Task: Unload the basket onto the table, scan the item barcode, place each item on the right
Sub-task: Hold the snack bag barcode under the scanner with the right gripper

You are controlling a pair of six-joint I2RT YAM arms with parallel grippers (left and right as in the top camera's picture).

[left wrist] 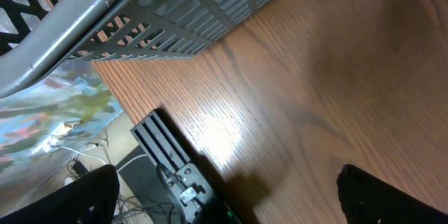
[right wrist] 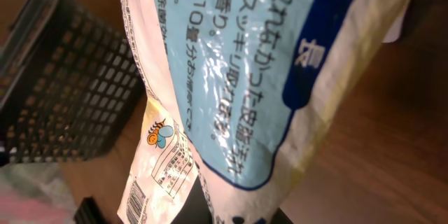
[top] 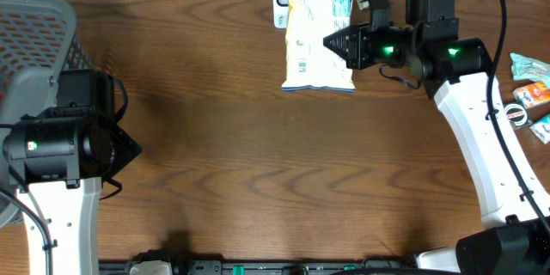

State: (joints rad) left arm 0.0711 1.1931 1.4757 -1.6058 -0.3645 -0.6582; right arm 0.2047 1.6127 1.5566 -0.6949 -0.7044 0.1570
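The right fingers [top: 339, 43] gripped one edge of the cleaning-product bag [top: 314, 30] at the far middle of the desk [top: 258, 155] — a slack, glossy pack that could sag or twist, turning its barcode [right wrist: 136, 199] away; the left fingers [left wrist: 381, 196] stood wide and empty. Its blue panel [right wrist: 231, 63] carried Japanese print, and the white part beside it a bee logo [right wrist: 161, 136] — no brand readable.

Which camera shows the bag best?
Right wrist: the bag fills the picture, with its barcode up close. Overhead shows the whole bag, small, at the right gripper. Left wrist shows none of it.
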